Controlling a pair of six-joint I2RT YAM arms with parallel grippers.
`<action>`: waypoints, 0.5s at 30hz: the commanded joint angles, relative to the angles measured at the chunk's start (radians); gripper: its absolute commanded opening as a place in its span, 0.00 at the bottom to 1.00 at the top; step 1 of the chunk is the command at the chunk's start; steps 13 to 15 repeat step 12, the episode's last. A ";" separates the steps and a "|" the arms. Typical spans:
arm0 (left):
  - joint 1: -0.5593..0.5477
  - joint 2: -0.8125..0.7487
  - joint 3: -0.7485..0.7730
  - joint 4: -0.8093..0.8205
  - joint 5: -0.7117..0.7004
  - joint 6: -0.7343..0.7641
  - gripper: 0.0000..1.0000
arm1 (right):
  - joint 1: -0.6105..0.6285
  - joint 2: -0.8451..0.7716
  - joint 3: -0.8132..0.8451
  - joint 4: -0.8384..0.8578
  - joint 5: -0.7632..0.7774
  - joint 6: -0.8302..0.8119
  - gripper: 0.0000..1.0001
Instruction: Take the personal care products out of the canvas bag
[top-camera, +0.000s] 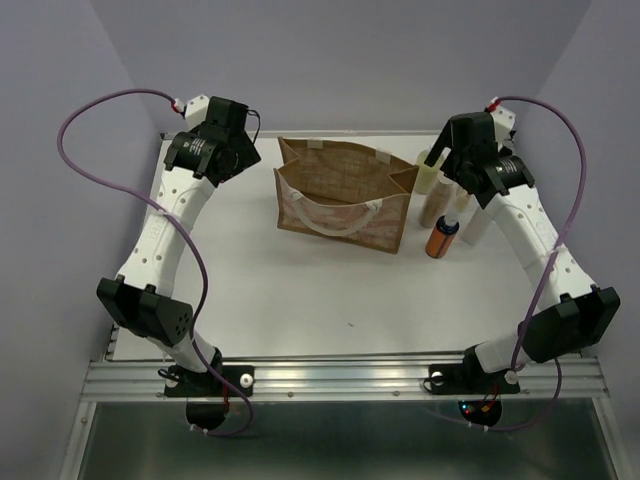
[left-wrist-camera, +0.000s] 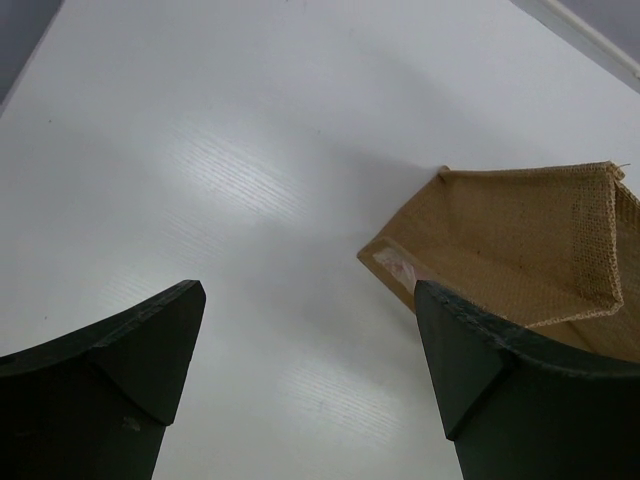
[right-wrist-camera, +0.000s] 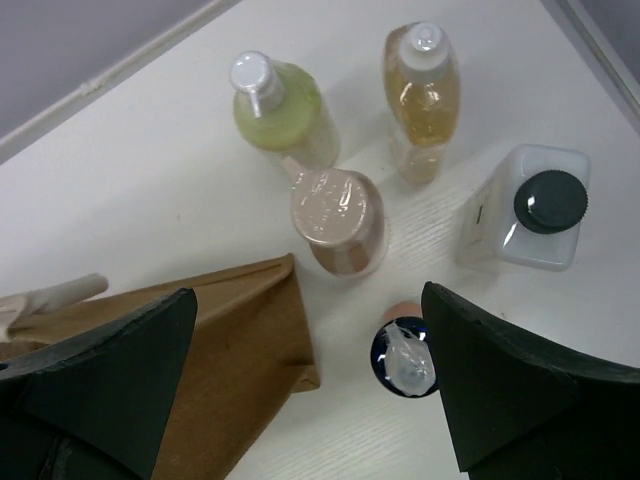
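The canvas bag (top-camera: 345, 195) stands open at the table's back middle; its corner shows in the left wrist view (left-wrist-camera: 520, 240) and the right wrist view (right-wrist-camera: 220, 370). Several bottles stand on the table right of it: a yellow-green one (right-wrist-camera: 285, 115), a clear amber one (right-wrist-camera: 422, 90), a beige one (right-wrist-camera: 338, 215), a white one with a dark cap (right-wrist-camera: 530, 205), and an orange one with a dark blue cap (right-wrist-camera: 405, 355) (top-camera: 441, 238). My right gripper (right-wrist-camera: 308, 300) (top-camera: 452, 160) hovers open and empty above them. My left gripper (left-wrist-camera: 310, 290) (top-camera: 238, 140) is open and empty, left of the bag.
The white table (top-camera: 300, 290) ends in a raised back edge (top-camera: 330, 133) just behind the bag and bottles. The bag's white handle (top-camera: 345, 215) loops over its near side. Both arms' cables arc along the side walls.
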 joint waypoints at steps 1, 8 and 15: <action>0.008 -0.045 0.040 0.039 -0.018 0.071 0.99 | 0.001 0.000 0.152 -0.078 -0.073 -0.031 1.00; 0.020 -0.080 0.003 0.052 -0.057 0.052 0.99 | 0.001 -0.065 0.104 -0.074 -0.073 -0.017 1.00; 0.027 -0.096 -0.002 0.065 -0.071 0.048 0.99 | 0.001 -0.110 0.058 -0.075 -0.044 0.013 1.00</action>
